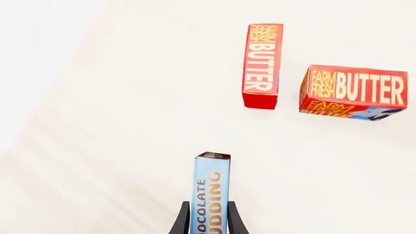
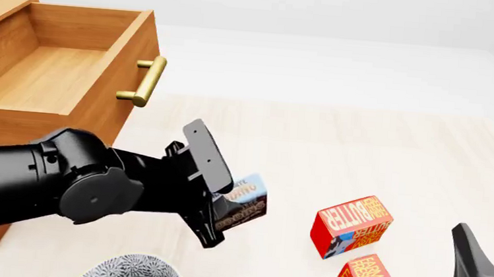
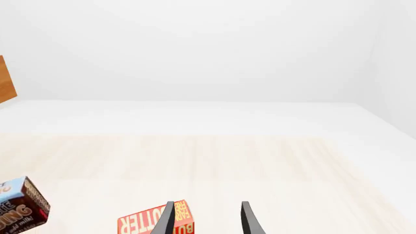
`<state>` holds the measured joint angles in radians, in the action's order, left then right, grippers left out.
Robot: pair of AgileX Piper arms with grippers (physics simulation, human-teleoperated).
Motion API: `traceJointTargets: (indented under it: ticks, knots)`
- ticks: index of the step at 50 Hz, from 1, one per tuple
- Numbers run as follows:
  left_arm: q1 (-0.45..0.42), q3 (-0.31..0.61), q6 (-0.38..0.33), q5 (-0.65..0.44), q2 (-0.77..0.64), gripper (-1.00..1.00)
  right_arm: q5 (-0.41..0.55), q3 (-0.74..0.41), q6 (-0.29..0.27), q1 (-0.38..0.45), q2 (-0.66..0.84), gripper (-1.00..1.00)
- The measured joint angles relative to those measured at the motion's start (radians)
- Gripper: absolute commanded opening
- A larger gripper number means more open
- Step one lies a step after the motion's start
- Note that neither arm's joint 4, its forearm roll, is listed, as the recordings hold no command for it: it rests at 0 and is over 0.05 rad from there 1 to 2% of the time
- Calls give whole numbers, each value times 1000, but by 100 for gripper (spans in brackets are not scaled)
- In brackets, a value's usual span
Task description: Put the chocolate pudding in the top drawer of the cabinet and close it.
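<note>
Front view: left gripper (image 2: 224, 206) is clamped on the pudding (image 2: 244, 201), mid-frame, lifted off the table. Drawer (image 2: 67, 65) sits open upper left. Right gripper (image 3: 206, 219) hangs spread apart, holding nothing.

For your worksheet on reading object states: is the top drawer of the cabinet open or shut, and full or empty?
Open and empty. In the front view the top drawer is pulled out, its bare wooden floor showing, nothing inside.
</note>
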<state>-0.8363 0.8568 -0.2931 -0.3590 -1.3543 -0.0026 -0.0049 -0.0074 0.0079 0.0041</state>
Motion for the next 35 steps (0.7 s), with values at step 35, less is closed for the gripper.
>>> traceJointTargets:
  ticks: [35]
  knots:
    - [-23,52,-87,-119,180,-100,0,2,0,0,-1,100]
